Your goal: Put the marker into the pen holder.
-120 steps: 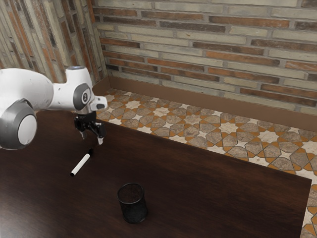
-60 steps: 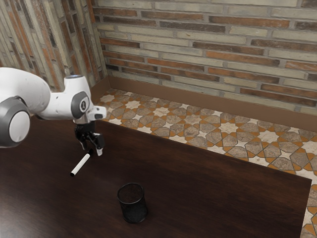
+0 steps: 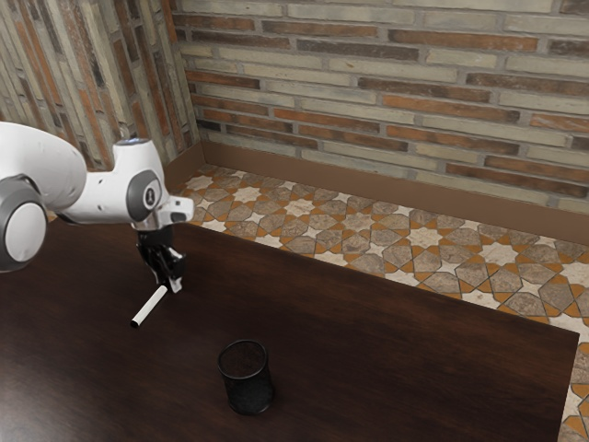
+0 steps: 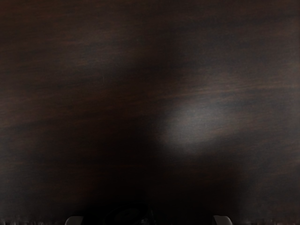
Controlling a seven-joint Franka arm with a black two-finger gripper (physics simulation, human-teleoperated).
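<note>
Exterior view: my claw (image 3: 169, 286) was open and low, at the far end of the marker (image 3: 150, 307). The marker lay on the table (image 3: 368, 359), left of the pen holder (image 3: 248, 390). The grab, I judged, needed 2 fingers to squeeze, then lift.
</note>
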